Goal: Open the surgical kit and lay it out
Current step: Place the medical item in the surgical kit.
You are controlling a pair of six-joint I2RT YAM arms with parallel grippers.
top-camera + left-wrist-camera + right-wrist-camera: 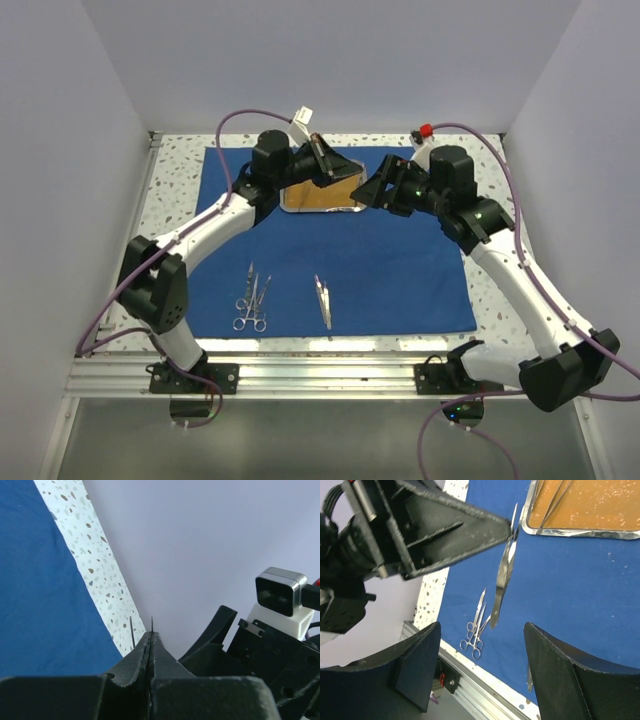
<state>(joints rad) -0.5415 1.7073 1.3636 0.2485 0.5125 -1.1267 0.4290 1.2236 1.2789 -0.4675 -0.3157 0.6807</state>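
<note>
- tray [318, 196]: far left corner covered in the top view, cut off by the top edge in the right wrist view
- held tweezers [132, 629]: only two thin tips show above the left gripper [150, 636]
- paired tools [252, 300]: too small to tell apart

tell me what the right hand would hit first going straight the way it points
Probably the slim silver tweezers hanging from the shut left hand, right in line with the open right hand; depth is unclear. Behind them lies the royal-blue cloth wrap.
</note>
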